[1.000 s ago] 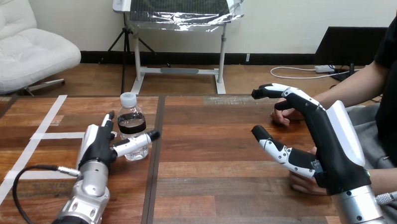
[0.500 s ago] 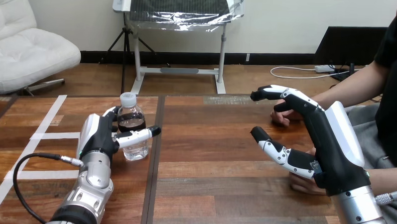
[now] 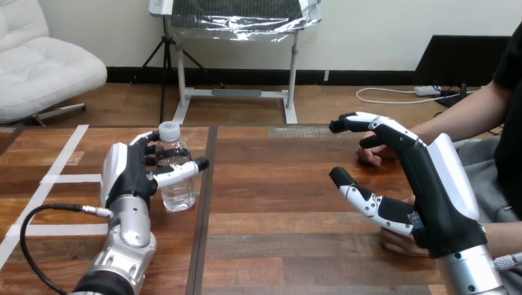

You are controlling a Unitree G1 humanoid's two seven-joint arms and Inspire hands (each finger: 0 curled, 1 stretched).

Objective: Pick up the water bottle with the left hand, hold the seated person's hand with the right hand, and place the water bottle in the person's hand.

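- The water bottle [image 3: 177, 189] stands upright on the tabletop [image 3: 276, 207], its long axis vertical.
- The left hand [image 3: 129, 176] wraps it: fingers [image 3: 148, 142] curl round the far side and the thumb crosses the front.
- The right hand [image 3: 434, 193], fingers spread and empty, hangs beside the person's hand [image 3: 375, 153], well apart from the bottle.

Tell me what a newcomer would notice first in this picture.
Most striking is the right hand, open and raised at the view's right, with the person's hand just beyond its fingers. At the left, the left hand curls its thumb and fingers round the upright water bottle, which stands on the wooden table.
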